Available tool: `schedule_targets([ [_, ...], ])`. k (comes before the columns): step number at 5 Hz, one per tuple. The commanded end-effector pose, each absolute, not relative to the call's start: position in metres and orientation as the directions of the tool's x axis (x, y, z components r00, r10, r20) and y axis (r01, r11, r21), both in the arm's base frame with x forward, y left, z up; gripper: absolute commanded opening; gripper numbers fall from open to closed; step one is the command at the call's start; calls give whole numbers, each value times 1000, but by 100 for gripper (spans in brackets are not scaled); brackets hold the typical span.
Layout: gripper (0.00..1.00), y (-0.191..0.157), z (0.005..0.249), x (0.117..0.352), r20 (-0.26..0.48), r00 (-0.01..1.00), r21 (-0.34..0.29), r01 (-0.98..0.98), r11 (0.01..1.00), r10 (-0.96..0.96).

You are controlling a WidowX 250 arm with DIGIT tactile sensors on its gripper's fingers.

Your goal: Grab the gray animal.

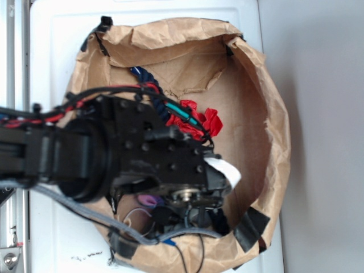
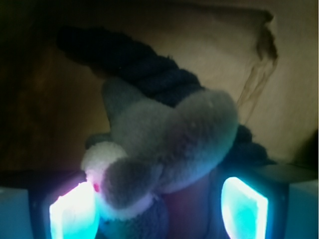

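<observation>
Small gray plush animal (image 2: 164,149) lies unheld below the open glowing gripper (image 2: 158,209) pads at 6 o'clock, thick navy rope (image 2: 144,69) lying behind at 12.

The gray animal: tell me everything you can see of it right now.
In the wrist view the gray animal is a soft, fuzzy plush with a cream muzzle and a red dot. It sits below the pincer's two glowing pads, lying against the dark navy rope behind it. In the exterior view the arm hides it.
</observation>
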State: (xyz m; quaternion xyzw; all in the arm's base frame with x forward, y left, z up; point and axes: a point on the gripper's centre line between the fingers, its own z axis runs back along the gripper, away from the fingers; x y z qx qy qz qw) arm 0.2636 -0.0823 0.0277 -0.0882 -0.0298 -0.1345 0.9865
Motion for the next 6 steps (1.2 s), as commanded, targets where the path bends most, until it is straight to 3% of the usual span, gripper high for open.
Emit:
schedule_targets([
  [1, 0, -80, 41, 254, 126, 966, -158, 243, 957, -225],
  [2, 0, -70, 69, 250, 169, 973, -123, 178, 976, -156],
  [3, 0, -66, 115, 201, 288, 957, -63, -11, 998, 29],
  [4, 0, -47, 141, 193, 311, 941, -77, -113, 991, 132],
  [5, 0, -37, 157, 192, 270, 947, -101, -152, 983, 174],
  [6, 100, -40, 156, 199, 229, 965, -110, -105, 988, 128],
])
